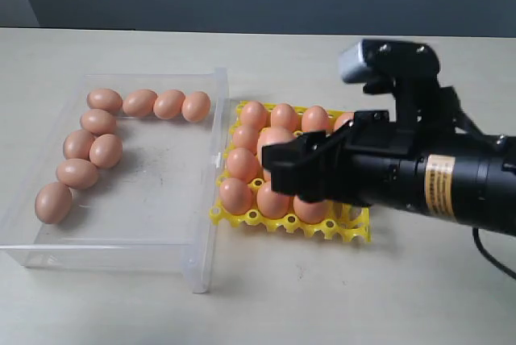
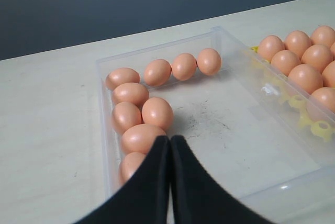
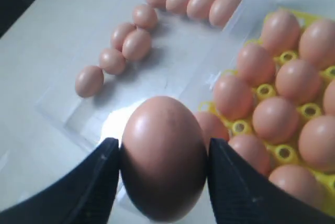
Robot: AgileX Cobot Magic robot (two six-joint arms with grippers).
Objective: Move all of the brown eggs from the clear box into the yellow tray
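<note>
Exterior view: nine brown eggs [image 1: 106, 151] are lying along two walls of the clear box [image 1: 153, 192]; the right gripper [image 1: 274, 166] is hovering over the yellow tray [image 1: 355, 230].
Left wrist view: the left gripper [image 2: 169, 140] is sitting closed and empty beside the box.
Right wrist view: the right gripper is clamping one egg [image 3: 163, 150].

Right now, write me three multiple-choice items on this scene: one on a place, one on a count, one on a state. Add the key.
1. Where does the yellow tray lie relative to the clear box?
A. Inside it
B. Beside it
C. Under it

2. How many brown eggs lie in the clear box?
A. Four
B. Nine
C. Fifteen

3. What is the right gripper doing?
A. Open, empty
B. Shut, empty
C. Gripping an egg between its fingers

Key:
1 B, the tray sits just outside the box's wall.
2 B, four lie in a row and five run down one side.
3 C, the wrist view shows the held egg clamped from both sides.
</note>
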